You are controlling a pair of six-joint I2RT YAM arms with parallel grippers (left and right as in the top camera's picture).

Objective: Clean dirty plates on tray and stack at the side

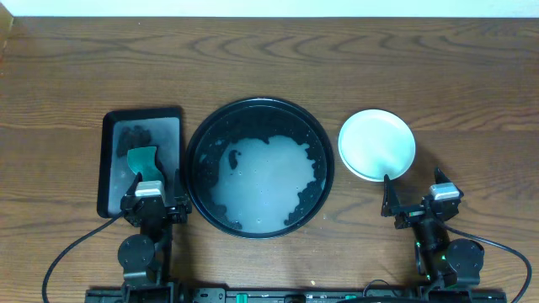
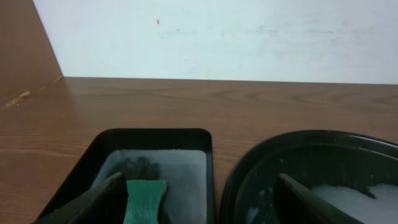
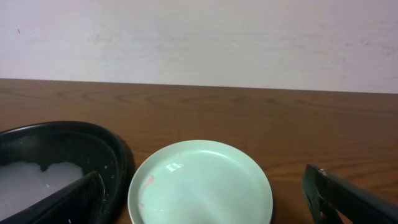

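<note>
1 aqua plate (image 1: 376, 145) sits just right of the round black tray (image 1: 253, 109), off it. Left gripper (image 1: 154, 178) gapes empty by the sponge (image 1: 143, 160) to the tray's left, and right gripper (image 1: 413, 187) gapes empty near the plate.

We find the large round black tray (image 1: 200, 139) in the middle; the smaller black rectangular tray (image 1: 106, 172) lies just left of it, the green sponge (image 1: 141, 159) inside; the pale mint round plastic plate (image 1: 376, 145) lies just right.
</note>
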